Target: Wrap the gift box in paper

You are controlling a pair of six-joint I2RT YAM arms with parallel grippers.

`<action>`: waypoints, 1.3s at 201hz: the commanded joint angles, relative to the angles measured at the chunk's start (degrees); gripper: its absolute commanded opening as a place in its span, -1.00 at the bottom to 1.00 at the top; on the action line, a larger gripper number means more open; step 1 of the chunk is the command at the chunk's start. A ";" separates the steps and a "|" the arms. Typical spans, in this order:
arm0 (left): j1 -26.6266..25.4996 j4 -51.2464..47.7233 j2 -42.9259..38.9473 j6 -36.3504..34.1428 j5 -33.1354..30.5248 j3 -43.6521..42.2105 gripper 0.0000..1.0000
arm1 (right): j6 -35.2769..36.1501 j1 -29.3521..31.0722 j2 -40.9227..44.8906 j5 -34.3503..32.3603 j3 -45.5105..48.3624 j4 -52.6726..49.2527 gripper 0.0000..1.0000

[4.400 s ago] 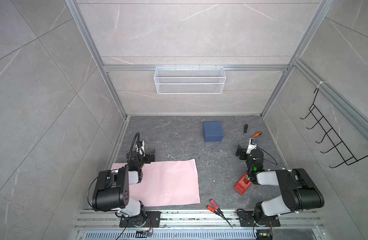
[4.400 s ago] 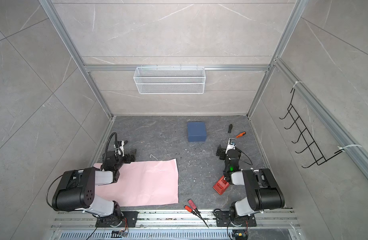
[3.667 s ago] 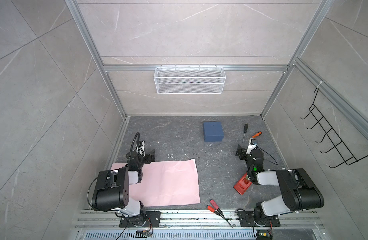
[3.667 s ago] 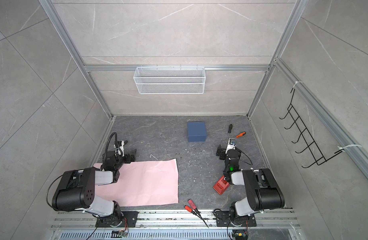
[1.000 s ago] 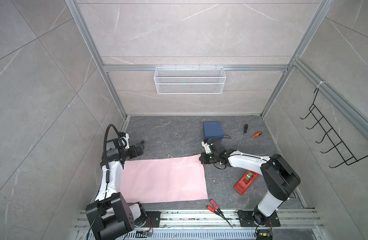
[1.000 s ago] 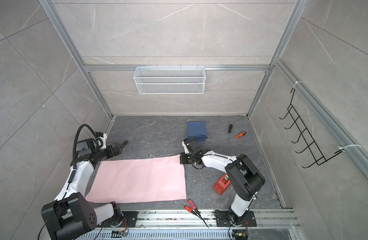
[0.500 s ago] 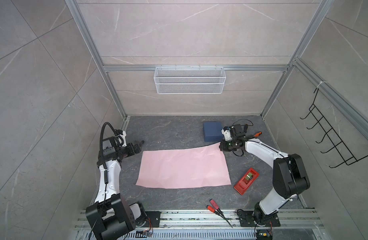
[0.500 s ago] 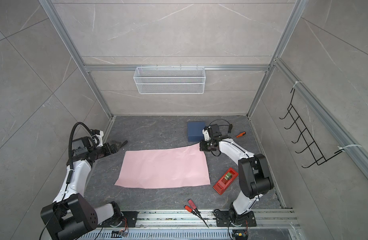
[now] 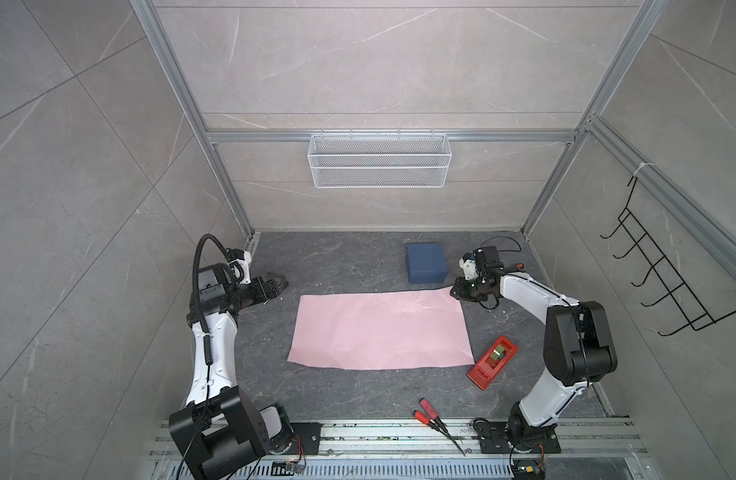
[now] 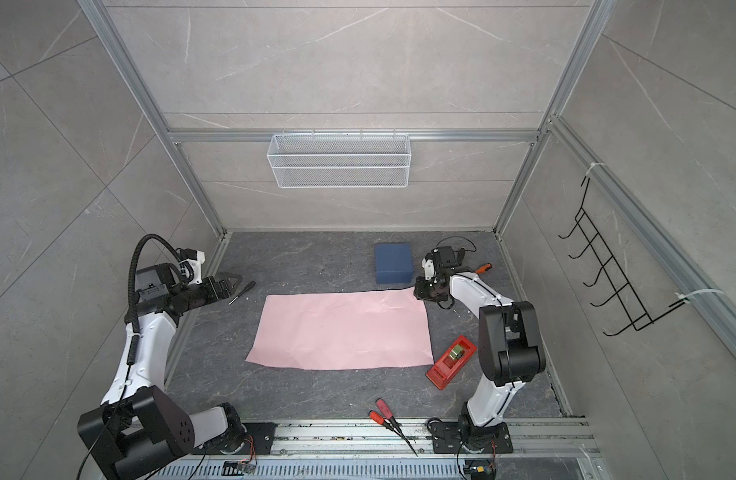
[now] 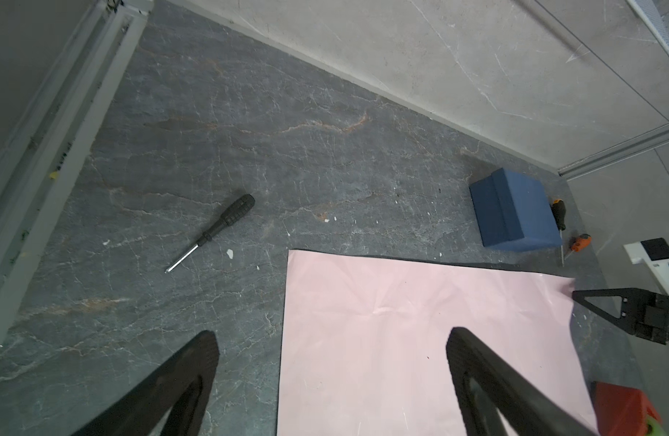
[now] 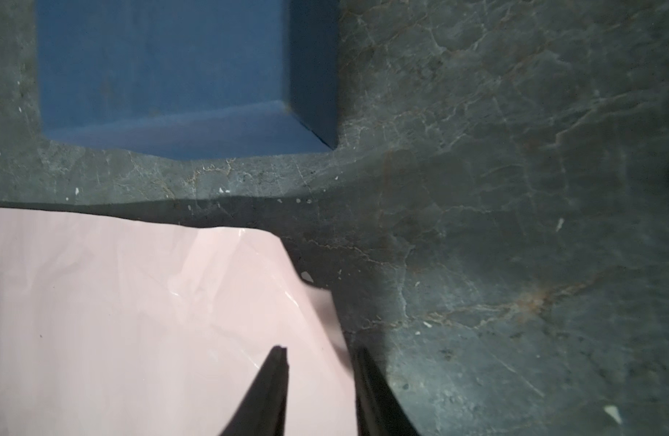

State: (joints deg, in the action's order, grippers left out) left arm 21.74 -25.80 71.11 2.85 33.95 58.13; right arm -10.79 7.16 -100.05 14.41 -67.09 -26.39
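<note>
Grey marbled tabletop (image 9: pixel 349 257), tiled cell with aluminium frame. Large pale pink creased paper (image 9: pixel 379 328) dragged from near left to centre, now flat. Right gripper (image 12: pixel 319 351) at its far right corner, jaws just parted, sheet released. Left gripper (image 11: pixel 331 336) spread wide, empty, off the left edge. Small navy cardboard gift box (image 9: pixel 427 262) just beyond the far edge, not touching; probably goes onto the sheet next. Red plastic tape dispenser (image 9: pixel 493 362) crowds the near right corner; open floor to the left

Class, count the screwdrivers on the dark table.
3: black-handled screwdriver left of the pale pink paper sheet; black-and-orange screwdriver and orange-handled screwdriver right of the navy-blue cardboard gift box. Two red-handled tools at the front may be more.
</note>
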 commanded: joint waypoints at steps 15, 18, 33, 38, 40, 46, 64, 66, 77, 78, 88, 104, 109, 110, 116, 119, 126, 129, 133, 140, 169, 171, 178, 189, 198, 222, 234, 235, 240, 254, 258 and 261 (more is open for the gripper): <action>-7.86 -2.06 4.78 7.00 2.07 10.02 0.94 | 0.37 -2.95 2.30 0.99 -4.91 -5.66 -0.10; -8.72 -2.11 5.35 7.21 1.79 10.74 0.94 | 0.40 -3.28 2.27 1.23 -5.44 -5.93 -0.09; -14.20 -1.23 8.16 8.37 -2.03 14.07 0.95 | 0.32 -4.42 1.78 2.45 -7.73 -7.16 -0.01; -15.98 -0.78 8.95 8.73 -2.92 15.08 0.95 | 0.27 -4.80 1.56 3.00 -8.60 -7.39 0.03; -16.76 -0.49 9.39 8.90 -3.34 15.57 0.95 | 0.18 -4.94 1.42 3.17 -8.85 -7.48 0.04; -18.89 0.60 10.65 9.45 -4.09 16.74 0.95 | -0.10 -5.31 0.90 3.77 -9.80 -7.53 0.14; -24.84 5.01 15.54 13.49 -4.89 20.49 0.96 | -2.12 -6.46 -0.78 6.82 -12.49 -6.74 0.22; -25.37 5.60 16.21 14.15 -4.76 20.87 0.96 | -2.35 -6.50 -1.01 7.37 -12.79 -6.57 0.22; -28.42 8.10 20.57 17.34 -3.47 24.19 0.95 | -4.11 -7.13 -2.32 10.28 -14.02 -4.99 0.26; -28.68 8.16 20.96 17.57 -3.38 24.52 0.95 | -4.40 -7.19 -2.46 10.59 -14.16 -4.77 0.26; -31.79 8.22 25.39 19.04 -3.91 28.55 0.93 | -6.06 -7.40 -3.73 12.82 -15.30 -3.12 0.29; -36.16 7.64 31.80 20.41 -6.19 34.33 0.94 | -8.23 -7.64 -6.80 15.81 -18.37 -1.79 0.32; -37.35 7.76 33.62 20.97 -6.49 35.89 0.93 | -8.58 -7.64 -8.06 16.75 -19.62 -1.81 0.32; -37.50 7.77 33.94 21.19 -6.56 36.12 0.94 | -8.69 -7.71 -8.28 16.94 -19.90 -1.82 0.32; -38.74 7.78 36.13 22.48 -6.93 37.95 0.94 | -9.24 -7.82 -9.76 17.86 -21.36 -1.91 0.33; -39.21 7.78 37.11 23.20 -7.09 38.76 0.93 | -9.55 -7.84 -10.41 18.29 -22.11 -1.97 0.33; -40.40 8.16 39.46 24.88 -6.98 40.51 0.93 | -10.05 -7.86 -12.01 19.32 -23.61 -1.92 0.34; -40.73 8.36 40.44 25.63 -6.83 41.00 0.93 | -10.24 -7.82 -12.45 19.60 -23.99 -1.87 0.34; -41.33 8.75 41.54 26.40 -6.88 41.71 0.94 | -10.47 -7.86 -13.26 20.03 -24.67 -1.75 0.35; -42.24 9.34 43.42 27.45 -6.91 42.99 0.93 | -10.89 -7.84 -14.55 20.60 -25.75 -1.71 0.36; -45.37 9.12 49.81 30.78 -8.66 47.82 0.94 | -11.53 -7.86 -18.55 21.96 -28.53 -0.58 0.39; -45.51 9.11 50.06 31.09 -8.71 48.03 0.94 | -11.60 -7.77 -18.79 21.97 -28.58 -0.43 0.39; -46.01 9.02 51.14 31.85 -9.05 48.75 0.94 | -11.71 -7.93 -19.63 22.32 -28.74 -0.04 0.39; -46.68 9.02 52.61 32.96 -9.42 49.40 0.95 | -11.80 -7.86 -20.82 22.95 -28.63 0.90 0.39; -47.10 9.09 53.76 33.96 -9.44 49.95 0.95 | -11.89 -7.90 -21.89 23.34 -28.62 1.49 0.39; -47.82 9.38 56.69 36.04 -9.33 51.53 0.95 | -11.96 -7.90 -24.29 24.15 -30.28 0.63 0.40; -48.00 9.91 57.56 36.96 -9.07 51.77 0.96 | -12.06 -7.86 -24.27 24.91 -30.00 1.06 0.39; -48.01 9.95 57.65 37.05 -9.03 51.75 0.96 | -12.06 -7.86 -24.27 24.91 -30.00 1.06 0.39; -48.09 10.29 58.09 37.58 -8.69 51.80 0.96 | -12.07 -7.86 -24.14 25.20 -29.82 1.32 0.40; -48.19 11.67 59.22 39.30 -7.63 51.91 0.96 | -11.60 -7.86 -24.55 25.93 -30.17 0.73 0.40; -48.27 12.20 59.45 39.67 -7.40 51.91 0.96 | -11.28 -7.86 -24.67 25.88 -30.48 0.32 0.40; -48.36 12.59 59.63 39.90 -7.29 51.95 0.96 | -11.09 -7.84 -24.72 25.91 -30.73 0.04 0.40</action>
State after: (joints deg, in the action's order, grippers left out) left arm -26.17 -17.10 129.08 38.52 25.52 107.96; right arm -22.13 -0.58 -124.03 38.15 -95.59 -25.89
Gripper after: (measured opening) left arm 0.979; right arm 0.699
